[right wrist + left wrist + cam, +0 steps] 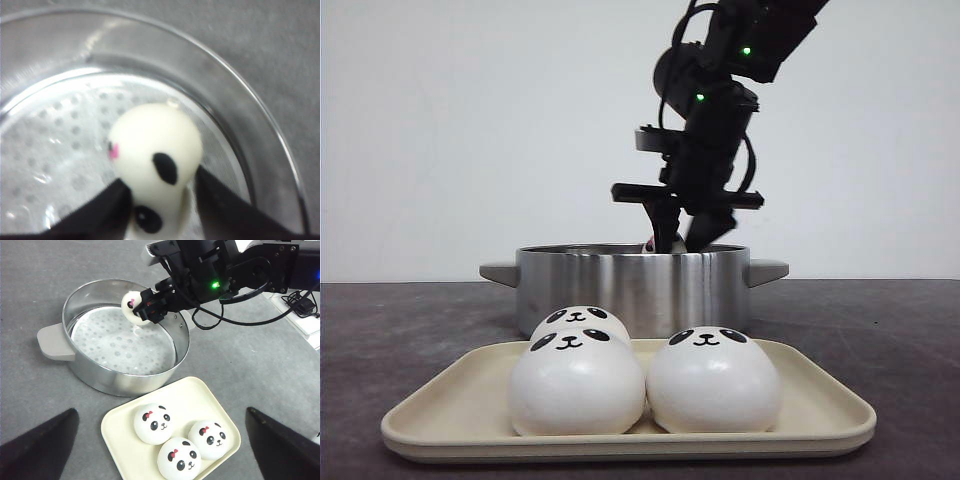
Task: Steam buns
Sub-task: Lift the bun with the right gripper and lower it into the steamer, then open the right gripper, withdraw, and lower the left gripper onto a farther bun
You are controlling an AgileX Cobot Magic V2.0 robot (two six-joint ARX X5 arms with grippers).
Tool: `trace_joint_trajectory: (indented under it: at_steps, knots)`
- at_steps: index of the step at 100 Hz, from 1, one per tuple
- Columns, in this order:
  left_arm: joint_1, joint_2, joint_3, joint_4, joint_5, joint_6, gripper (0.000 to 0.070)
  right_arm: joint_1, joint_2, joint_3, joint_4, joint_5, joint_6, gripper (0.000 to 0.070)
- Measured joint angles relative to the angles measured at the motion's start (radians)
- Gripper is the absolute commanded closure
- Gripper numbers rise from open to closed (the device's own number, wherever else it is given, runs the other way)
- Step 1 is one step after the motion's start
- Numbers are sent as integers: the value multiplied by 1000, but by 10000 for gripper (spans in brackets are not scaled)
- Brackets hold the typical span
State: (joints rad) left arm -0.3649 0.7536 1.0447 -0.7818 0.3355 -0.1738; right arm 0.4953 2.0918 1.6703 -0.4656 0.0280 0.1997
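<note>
Three white panda-face buns (575, 385) (713, 377) (580, 322) sit on a cream tray (440, 410); they also show in the left wrist view (154, 423). My right gripper (682, 232) is opening around a fourth bun (155, 155) just inside the far rim of the steel steamer pot (630, 285), above its perforated plate (117, 345). The fourth bun shows in the left wrist view (131, 306) too. My left gripper (160, 450) is open and empty, high above the tray.
The pot has grey side handles (52, 342) and stands on a grey table behind the tray. Cables (300, 305) and a white object lie at the table's right side.
</note>
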Motion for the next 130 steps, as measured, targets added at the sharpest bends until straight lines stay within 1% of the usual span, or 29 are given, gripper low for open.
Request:
trace_joint_trajectory:
  at_steps: [5, 13, 16, 19, 42, 44, 46, 50, 52, 53, 54, 55, 56, 57, 58, 59, 62, 77, 98, 106, 112, 120, 130]
  knots:
    - [0, 1, 0, 0, 0, 4, 22, -7, 0, 0, -19, -1, 0, 375]
    - [0, 5, 0, 0, 0, 9, 22, -15, 0, 0, -40, -1, 2, 248]
    - [0, 8, 0, 0, -1, 10, 22, -16, 0, 0, -42, -2, 4, 210]
    - [0, 11, 0, 0, -4, 11, 22, -15, 0, 0, -42, -5, 7, 192]
    - [0, 26, 0, 0, -20, 18, 22, -8, 0, 5, -57, -12, 15, 190]
    - [0, 28, 0, 0, -19, 18, 23, -9, 0, 10, -66, -15, 15, 197]
    - [0, 30, 0, 0, -20, 18, 23, -10, 0, 17, -79, -19, 15, 220]
    - [0, 34, 0, 0, -19, 17, 23, -11, 0, 34, -104, -30, 17, 305]
    - [0, 37, 0, 0, -19, 17, 23, -11, 0, 46, -118, -37, 17, 382]
    - [0, 39, 0, 0, -19, 16, 23, -11, 0, 52, -124, -39, 18, 398]
    - [0, 40, 0, 0, -19, 14, 23, -11, -1, 59, -130, -44, 18, 449]
    - [0, 41, 0, 1, -19, 13, 23, -11, -1, 66, -135, -48, 18, 467]
    - [0, 43, 0, 1, -20, 11, 23, -11, -2, 73, -140, -53, 18, 502]
    - [0, 46, 0, 0, -20, 7, 23, -11, -4, 79, -145, -56, 18, 555]
    - [0, 47, 0, 1, -20, 5, 24, -11, -6, 85, -149, -58, 18, 590]
    - [0, 49, 0, 1, -19, 2, 23, -11, -8, 91, -153, -62, 18, 608]
    - [-1, 58, 0, 0, -19, -7, 24, -11, -21, 106, -165, -68, 18, 699]
    - [-39, 135, 0, 0, -20, -58, 24, 12, -192, 134, -194, -77, 17, 697]
    - [-160, 305, 0, 5, -27, -108, 25, 119, -518, 152, -220, -80, -6, 697]
    - [-211, 383, 0, 9, -55, -131, 38, 163, -618, 152, -229, -82, -13, 697]
    - [-245, 446, 0, 18, -82, -146, 76, 191, -683, 152, -230, -81, -14, 697]
    - [-285, 526, 0, 42, -114, -169, 75, 228, -757, 152, -233, -71, -14, 697]
    - [-319, 616, 0, 96, -129, -196, 73, 266, -828, 152, -236, -23, -14, 697]
